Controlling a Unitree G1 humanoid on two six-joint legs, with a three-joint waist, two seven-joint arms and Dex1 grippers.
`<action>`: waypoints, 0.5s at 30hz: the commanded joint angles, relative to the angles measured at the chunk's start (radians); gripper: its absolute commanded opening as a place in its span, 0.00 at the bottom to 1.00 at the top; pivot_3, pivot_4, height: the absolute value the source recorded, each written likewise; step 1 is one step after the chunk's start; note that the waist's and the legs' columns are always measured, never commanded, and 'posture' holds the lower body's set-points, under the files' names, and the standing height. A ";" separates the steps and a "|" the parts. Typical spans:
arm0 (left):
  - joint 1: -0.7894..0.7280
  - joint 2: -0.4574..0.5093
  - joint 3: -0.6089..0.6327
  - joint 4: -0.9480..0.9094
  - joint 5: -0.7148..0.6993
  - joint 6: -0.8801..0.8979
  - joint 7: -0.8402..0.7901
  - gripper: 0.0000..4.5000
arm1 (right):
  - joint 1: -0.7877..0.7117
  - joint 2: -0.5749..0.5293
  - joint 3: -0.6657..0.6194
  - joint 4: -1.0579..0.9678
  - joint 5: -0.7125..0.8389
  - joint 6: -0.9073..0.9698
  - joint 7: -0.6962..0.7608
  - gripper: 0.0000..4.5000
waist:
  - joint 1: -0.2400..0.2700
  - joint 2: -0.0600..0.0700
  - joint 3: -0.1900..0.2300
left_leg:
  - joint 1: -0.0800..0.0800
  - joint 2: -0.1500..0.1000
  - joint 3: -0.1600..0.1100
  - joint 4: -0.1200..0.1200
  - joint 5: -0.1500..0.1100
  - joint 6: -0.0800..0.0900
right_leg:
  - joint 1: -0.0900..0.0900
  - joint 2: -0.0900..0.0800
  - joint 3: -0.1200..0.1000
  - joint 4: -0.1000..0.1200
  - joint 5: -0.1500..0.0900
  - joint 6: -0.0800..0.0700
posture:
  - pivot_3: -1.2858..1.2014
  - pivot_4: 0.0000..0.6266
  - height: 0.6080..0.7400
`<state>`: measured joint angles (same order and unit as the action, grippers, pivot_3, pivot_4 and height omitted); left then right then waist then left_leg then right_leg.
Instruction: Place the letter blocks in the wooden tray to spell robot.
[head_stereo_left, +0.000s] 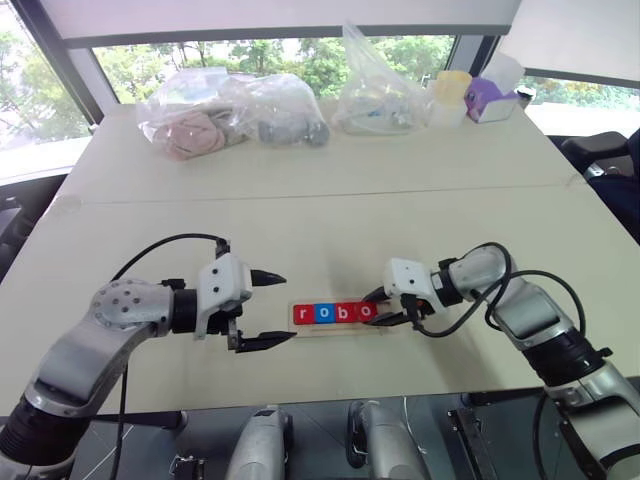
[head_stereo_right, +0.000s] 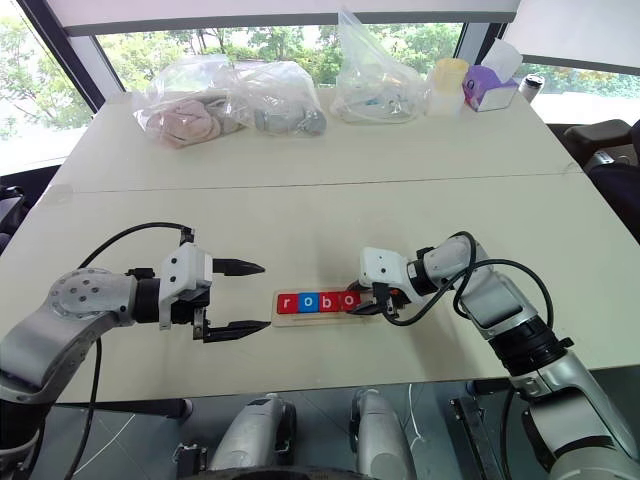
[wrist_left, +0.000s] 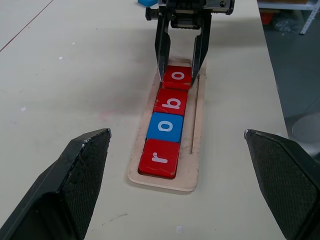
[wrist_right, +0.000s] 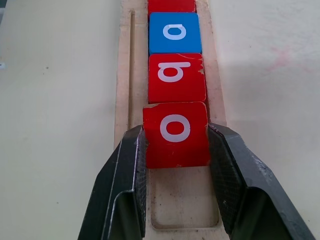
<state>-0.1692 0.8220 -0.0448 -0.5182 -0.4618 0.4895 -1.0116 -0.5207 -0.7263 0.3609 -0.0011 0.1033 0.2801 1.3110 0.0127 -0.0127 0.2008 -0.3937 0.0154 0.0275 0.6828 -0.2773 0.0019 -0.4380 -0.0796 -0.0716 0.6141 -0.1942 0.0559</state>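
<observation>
1. Light wood: the wooden tray (wrist_left: 192, 150) is a long, narrow strip lying flat on the pale table (head_stereo_left: 330, 215), near the table's front edge, between the robot's two arms.
2. Four letter blocks sit in the tray's shallow slot in a row. From the robot's left they are a red r (wrist_left: 159, 158), a blue o (wrist_left: 165, 126), a red b (wrist_left: 171, 101) and a red o (wrist_right: 176, 132).
3. The first three blocks lie flat and touch edge to edge. The red o sits just beside the b, at the fourth place.
4. The right gripper (wrist_right: 176, 165) has its two black fingers pressed against opposite sides of the red o, pinching it. I judge this block is being seated and is not yet released.
5. Beyond the red o, the last place in the slot is bare wood.
6. The left gripper (head_stereo_left: 265, 310) hovers just off the tray's r end with its fingers spread wide, holding nothing.
7. Progress, as a judgement: "robo" is spelled. What remains is letting go of the red o and adding the t.
8. A small blue corner at the far edge of the left wrist view may be a block; whether it is the t I cannot tell.
</observation>
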 joint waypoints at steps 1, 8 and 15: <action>-0.001 0.001 0.022 -0.014 0.000 -0.023 0.004 1.00 | -0.008 0.005 -0.004 -0.033 0.001 0.003 0.002 0.26 | 0.000 0.000 0.000 | 0.000 0.000 0.000 0.000 0.000 0.000 | 0.000 0.000 0.000 0.000 0.000 0.000 | 0.52 0.24 1.00; -0.007 -0.006 0.014 -0.009 0.000 -0.025 0.015 1.00 | -0.017 0.018 -0.003 -0.020 -0.006 0.000 -0.008 0.26 | 0.000 0.000 0.000 | 0.000 0.000 0.000 0.000 0.000 0.000 | 0.000 0.000 0.000 0.000 0.000 0.000 | 0.52 0.24 1.00; -0.030 -0.014 0.006 -0.005 -0.003 -0.013 0.022 1.00 | -0.022 0.025 -0.009 -0.012 -0.012 -0.007 -0.016 0.26 | 0.000 0.000 0.000 | 0.000 0.000 0.000 0.000 0.000 0.000 | 0.000 0.000 0.000 0.000 0.000 0.000 | 0.52 0.24 1.00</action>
<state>-0.1833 0.8099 -0.0468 -0.5119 -0.4602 0.4804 -0.9953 -0.5251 -0.7061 0.3630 0.0009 0.0916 0.2780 1.2975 0.0127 -0.0127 0.2008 -0.3937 0.0155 0.0275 0.6826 -0.2773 0.0018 -0.4382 -0.0796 -0.0716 0.6141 -0.1942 0.0559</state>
